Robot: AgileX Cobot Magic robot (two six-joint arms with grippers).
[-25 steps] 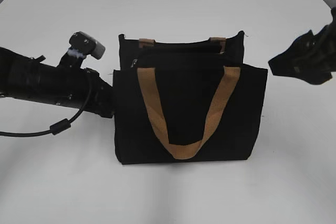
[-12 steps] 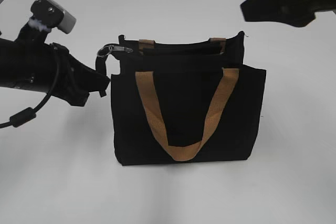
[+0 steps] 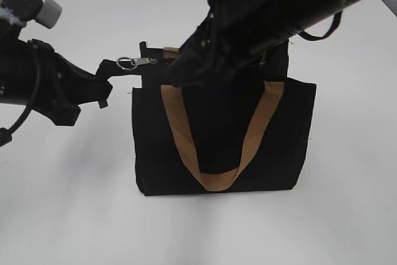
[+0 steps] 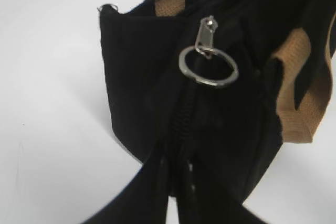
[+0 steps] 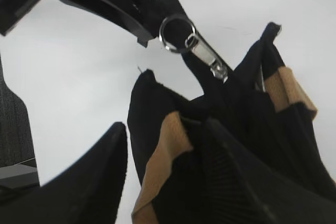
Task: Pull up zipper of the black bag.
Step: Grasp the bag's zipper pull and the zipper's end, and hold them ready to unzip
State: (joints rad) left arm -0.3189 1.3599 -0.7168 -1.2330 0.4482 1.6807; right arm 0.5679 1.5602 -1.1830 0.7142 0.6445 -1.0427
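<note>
One zipper pull with its ring sits at the left end of the black bag top, mid-bench, and the line runs off toward the right edge. Left tool pinches the fabric tail just beside it — holding that end taut. Right tool has closed partway at the bag top, nearest the pull, so I'd guess it grabs next.
</note>
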